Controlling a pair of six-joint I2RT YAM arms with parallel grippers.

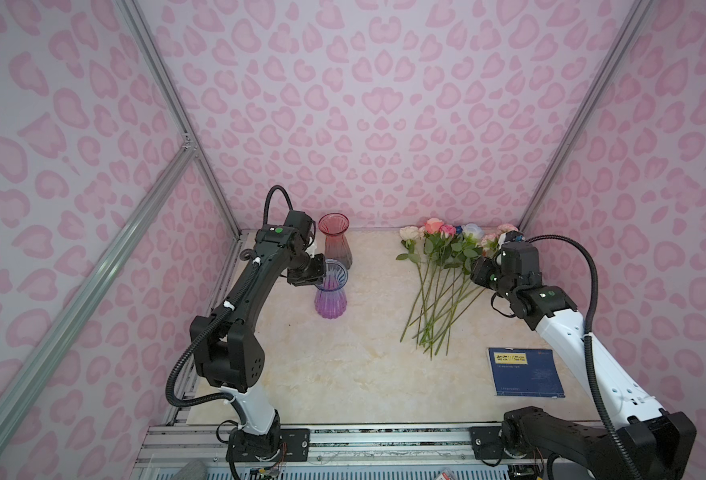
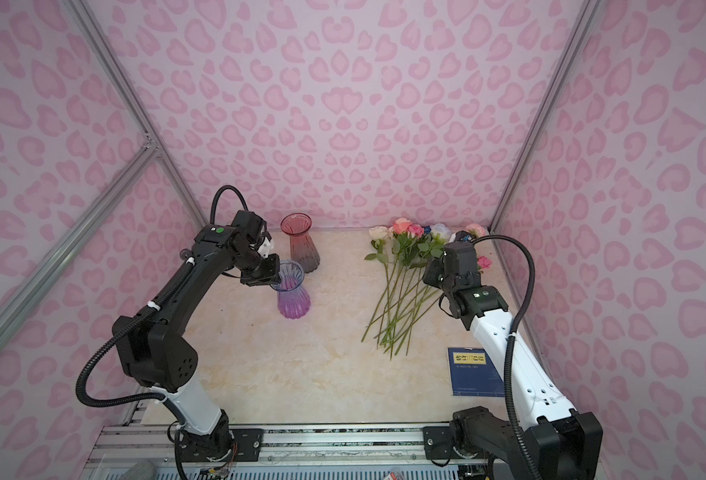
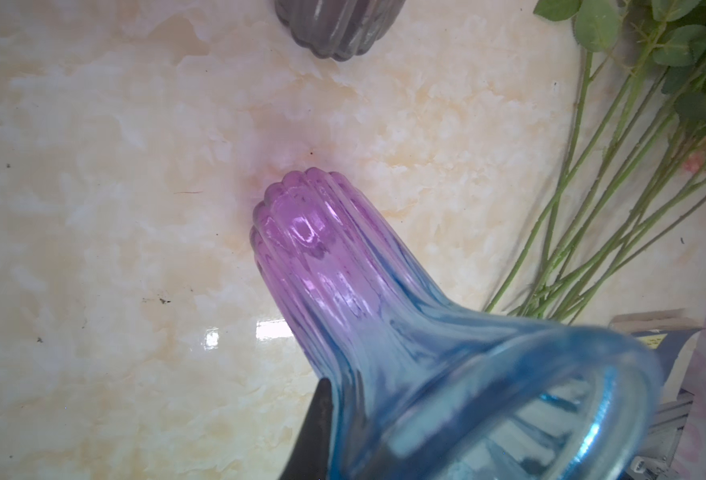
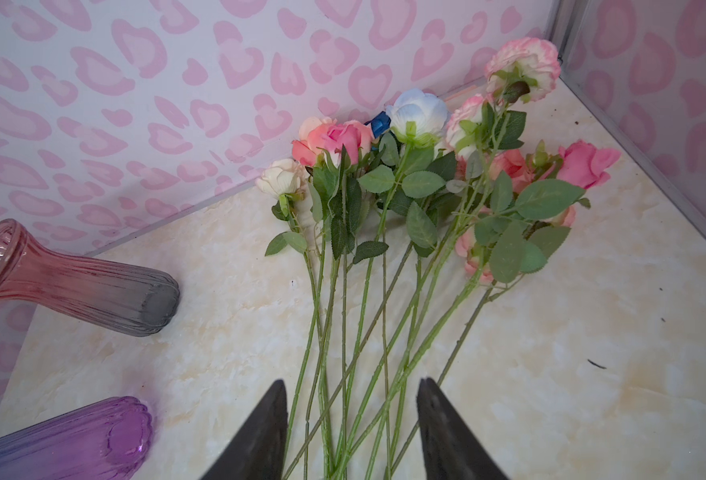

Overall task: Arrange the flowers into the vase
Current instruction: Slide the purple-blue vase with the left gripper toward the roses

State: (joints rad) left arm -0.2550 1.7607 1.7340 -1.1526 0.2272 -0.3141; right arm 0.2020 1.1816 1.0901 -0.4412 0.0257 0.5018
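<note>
A ribbed glass vase (image 1: 331,297) (image 2: 293,299), blue at the flared mouth and purple at the base, stands left of centre. My left gripper (image 1: 310,272) (image 3: 338,399) is shut on its rim, one dark finger (image 3: 322,415) outside the glass. The flowers (image 1: 438,282) (image 2: 405,286) (image 4: 384,249) lie in a fanned bunch at the right, with their pink, cream and white-blue heads toward the back wall. My right gripper (image 1: 482,272) (image 4: 351,386) hangs open over their green stems, holding nothing.
A second vase (image 1: 334,241) (image 4: 72,286), red above and grey below, stands just behind the held one near the back wall. A blue book (image 1: 523,372) lies at the front right beside the stem ends. Patterned walls close in on three sides.
</note>
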